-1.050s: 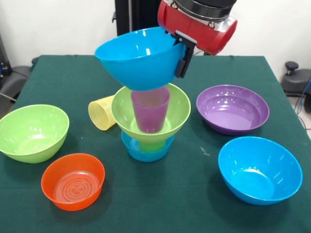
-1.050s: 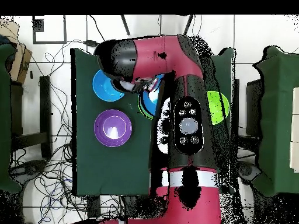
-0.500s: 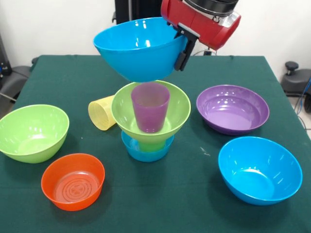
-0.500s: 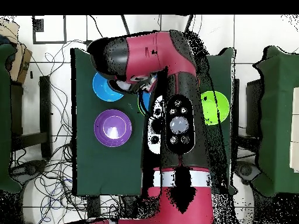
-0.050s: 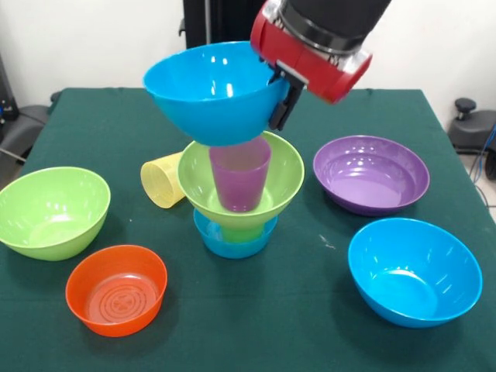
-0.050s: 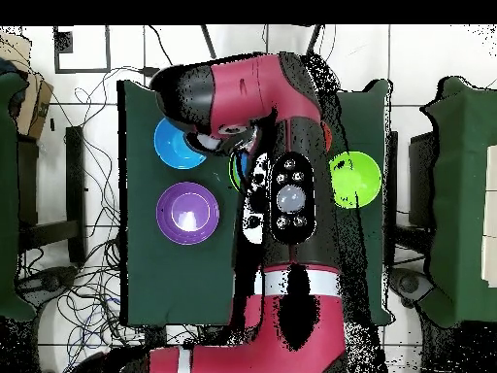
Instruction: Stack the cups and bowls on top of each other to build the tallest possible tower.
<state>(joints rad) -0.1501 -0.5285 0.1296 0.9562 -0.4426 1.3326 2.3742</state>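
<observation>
1. Green cloth covers the table (image 5: pixel 325 310), with a pale wall behind it; the red and black arm hangs over the middle of the spread.
2. My reading of progress: the tower (image 5: pixel 236 198) is part built, and its next tier is gripped but not yet released. At least four bowls and one cup remain unstacked.
3. The gripper (image 5: pixel 280 105) has its fingers clamped on the right rim of a glossy blue plastic bowl (image 5: pixel 213 93). This bowl is empty and tilts slightly, with its base at or just above the cup below; contact cannot be told.
4. Directly below and left of the fingers, a lime green plastic bowl (image 5: pixel 283 174) holds a translucent purple tumbler (image 5: pixel 239 182) upright. It rests on a green cup, barely visible, seated in a small blue bowl (image 5: pixel 232 242).
5. Loose and empty, well below the fingers:
   - a wide purple bowl (image 5: pixel 370 172) and a second large blue bowl (image 5: pixel 413 271) to the right;
   - a second lime green bowl (image 5: pixel 50 211) and a small orange bowl (image 5: pixel 116 289) to the left.
6. A yellow translucent tumbler (image 5: pixel 160 180) lies on its side just beside the tower.
</observation>
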